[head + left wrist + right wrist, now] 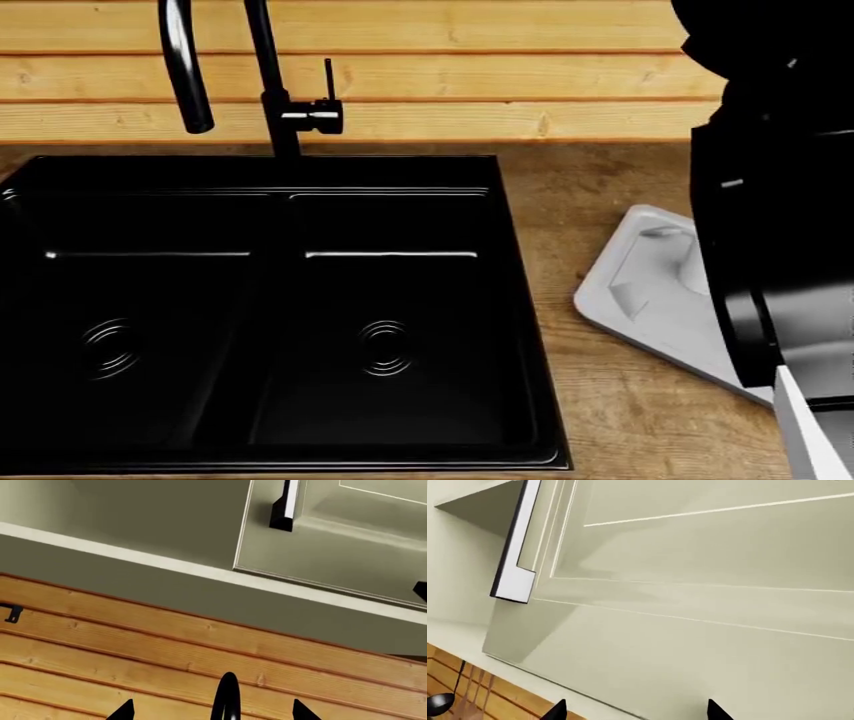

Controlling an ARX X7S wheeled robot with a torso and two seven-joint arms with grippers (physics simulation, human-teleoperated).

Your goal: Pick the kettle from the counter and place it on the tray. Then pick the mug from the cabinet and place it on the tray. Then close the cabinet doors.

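Grey-green cabinet door (pixel 707 605) fills our right wrist frame, its handle (pixel 517 555) upper left, nearest our wide right hand (pixel 635 711). Our left hand (pixel 212 711), also wide, faces wall planks. Tray (pixel 654 300) sits right on the desk (pixel 627 420); a white object on it shows in part.

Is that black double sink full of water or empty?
Empty. In the head view both basins of the black double sink show their bare floors and ringed drains, and no water runs from the black curved tap.

Light grey tray (pixel 641 300) flat on wood-grain counter (pixel 627 420)
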